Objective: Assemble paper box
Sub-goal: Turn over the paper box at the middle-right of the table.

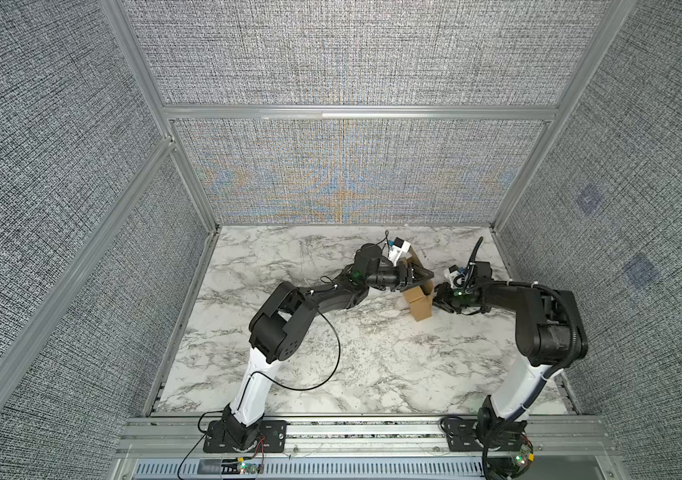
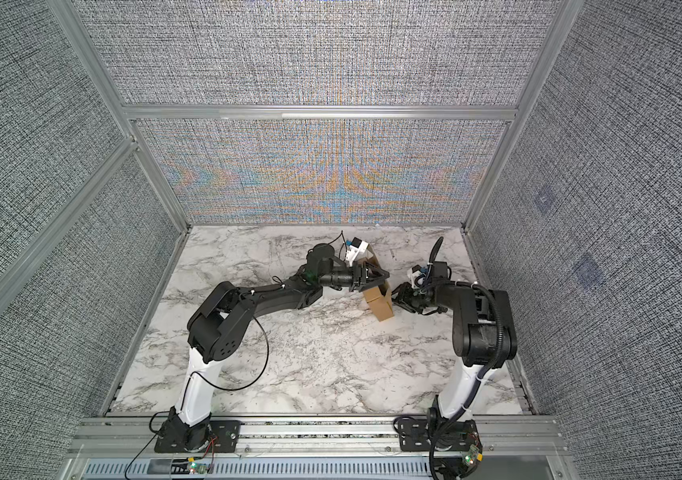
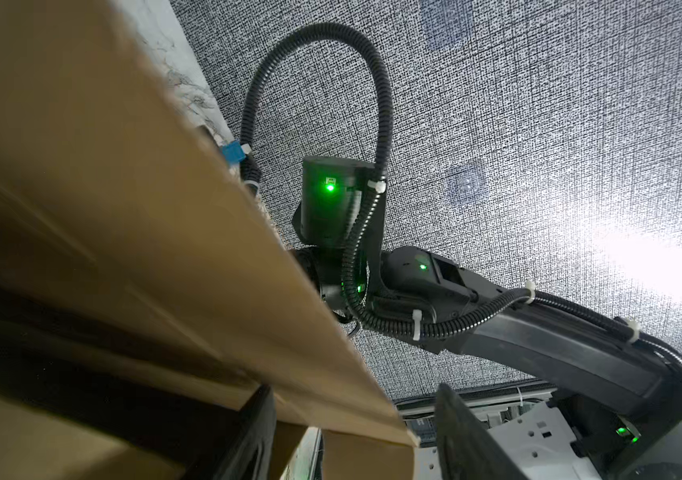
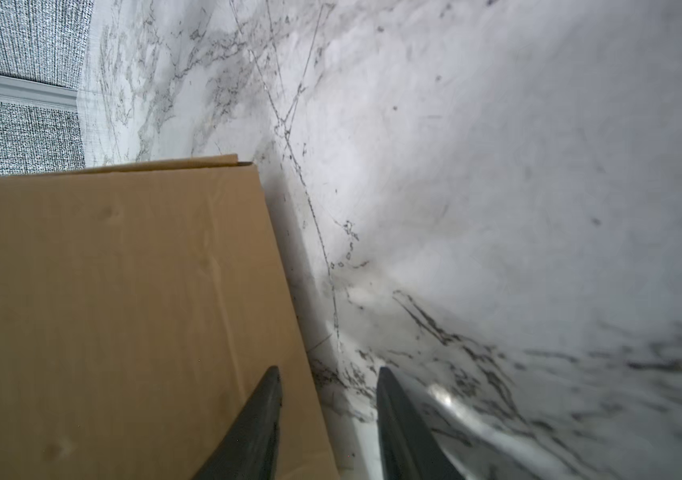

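One paper box (image 1: 421,307), partly folded, stands toward the far right of the marble table (image 1: 331,357), between my two tools. I see the left gripper (image 1: 424,276) spread wide, straddling an upper cardboard wall without pinching it. Right gripper (image 1: 441,297) is moderately parted, with one fingertip (image 4: 264,407) over the box's side panel and the other over bare marble, gripping nothing.

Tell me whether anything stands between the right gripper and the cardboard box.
Nothing visible does. The open right gripper sits at the box, one finger across its face, the other over the table.
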